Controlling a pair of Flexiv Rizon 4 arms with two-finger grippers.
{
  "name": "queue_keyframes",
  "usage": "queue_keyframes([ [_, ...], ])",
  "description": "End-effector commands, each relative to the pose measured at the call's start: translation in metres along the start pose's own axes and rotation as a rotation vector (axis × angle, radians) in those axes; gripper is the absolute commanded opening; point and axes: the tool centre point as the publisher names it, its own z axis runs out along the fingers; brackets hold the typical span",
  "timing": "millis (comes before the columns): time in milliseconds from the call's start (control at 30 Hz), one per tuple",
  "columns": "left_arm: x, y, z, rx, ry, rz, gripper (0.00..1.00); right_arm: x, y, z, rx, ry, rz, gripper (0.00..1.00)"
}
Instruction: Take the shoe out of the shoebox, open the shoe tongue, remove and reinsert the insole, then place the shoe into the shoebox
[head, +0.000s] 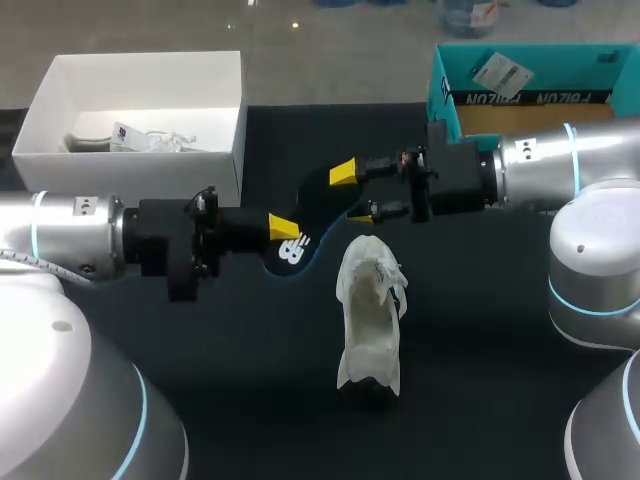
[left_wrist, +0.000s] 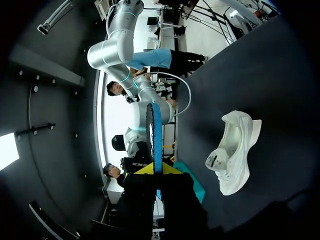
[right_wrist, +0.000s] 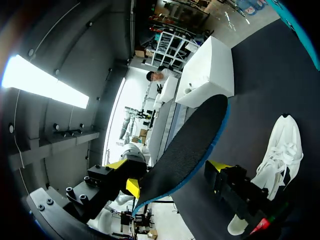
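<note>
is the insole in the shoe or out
Out: the insole is held in the air by the left hand, apart from the shoe on the table.

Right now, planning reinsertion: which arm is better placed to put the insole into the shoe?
Probably left: left gripper holds the insole; right gripper is open.

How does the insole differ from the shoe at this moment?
The insole is dark with a blue edge; the shoe is white. The insole is thin and flat; the shoe is bulky, with its opening spread wide. The insole is held above the table in the left gripper; the shoe rests on the table, with nothing touching it. Both are near the table's middle.
</note>
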Motion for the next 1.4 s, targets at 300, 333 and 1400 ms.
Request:
queue_keyframes([
  [300,-0.003,0.01,0.021,-0.07,-0.006,0.019,0.0,0.0,-0.001,0.002,-0.002,-0.003,0.0,1.0],
  [333,-0.003,0.01,0.022,-0.07,-0.005,0.02,0.0,0.0,-0.001,0.002,-0.002,-0.003,0.0,1.0],
  [1400,0.005,0.013,0.026,-0.126,0.01,0.003,0.36,0.0,-0.001,0.002,-0.002,-0.003,0.0,0.0],
])
